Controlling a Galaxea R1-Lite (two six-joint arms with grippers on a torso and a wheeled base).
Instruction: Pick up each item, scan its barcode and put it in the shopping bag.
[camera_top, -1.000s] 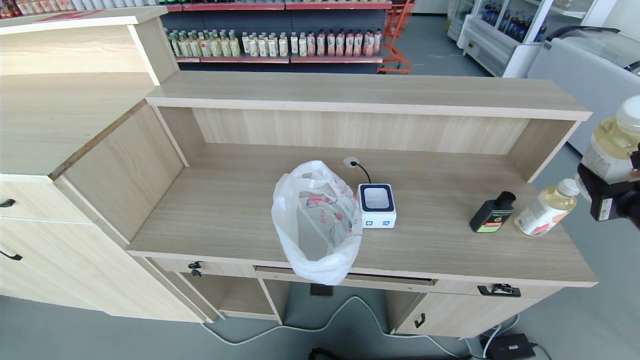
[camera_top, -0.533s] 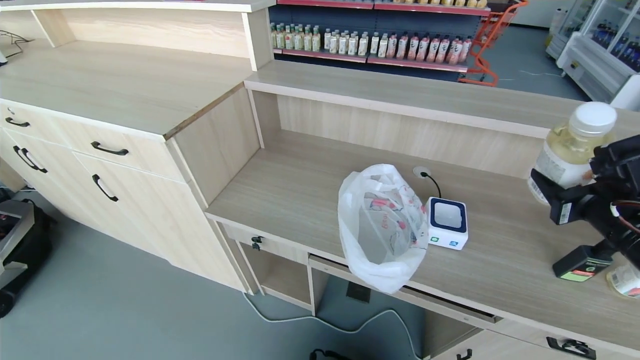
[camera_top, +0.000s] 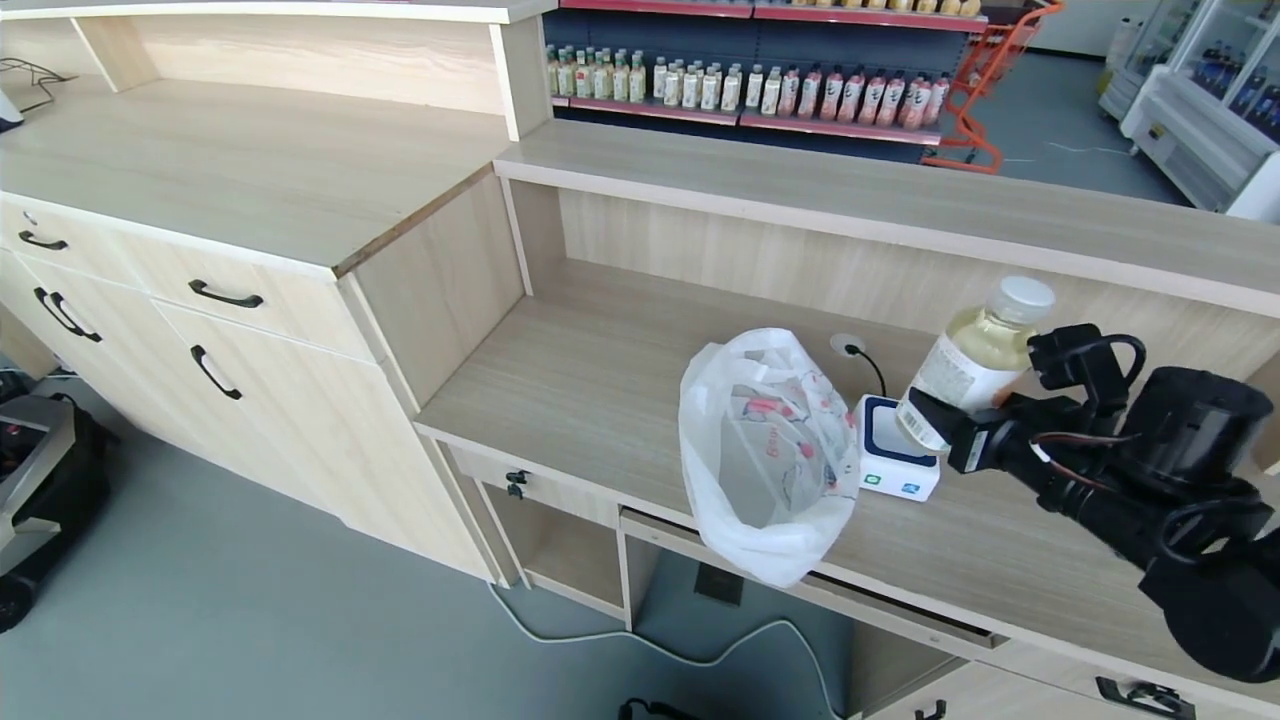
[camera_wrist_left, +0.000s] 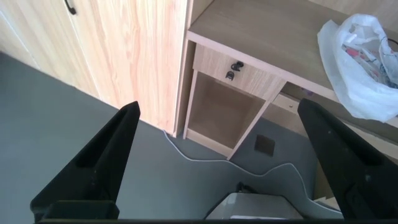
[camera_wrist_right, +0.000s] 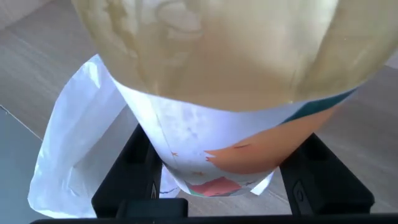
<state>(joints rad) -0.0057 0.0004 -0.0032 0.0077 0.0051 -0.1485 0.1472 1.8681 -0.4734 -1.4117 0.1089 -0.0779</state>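
Note:
My right gripper (camera_top: 990, 392) is shut on a pale yellow drink bottle (camera_top: 972, 358) with a white cap and a paper label. It holds the bottle tilted just above the white, blue-rimmed scanner (camera_top: 893, 463) on the counter. To the scanner's left stands the white shopping bag (camera_top: 765, 450), open at the top. In the right wrist view the bottle (camera_wrist_right: 236, 81) sits between the black fingers (camera_wrist_right: 134, 171), with the bag (camera_wrist_right: 65, 146) beyond it. My left gripper (camera_wrist_left: 224, 155) hangs open over the grey floor in front of the counter.
The wooden counter (camera_top: 620, 370) has a raised ledge (camera_top: 850, 190) behind it and a taller drawer cabinet (camera_top: 200, 200) to the left. A black cable (camera_top: 868, 365) runs from the scanner to a hole in the counter. Shelves of bottles (camera_top: 740, 90) stand far behind.
The head camera swung left at first. Since then my right arm has carried the bottle left and down, from beside the counter's right end to just over the scanner.

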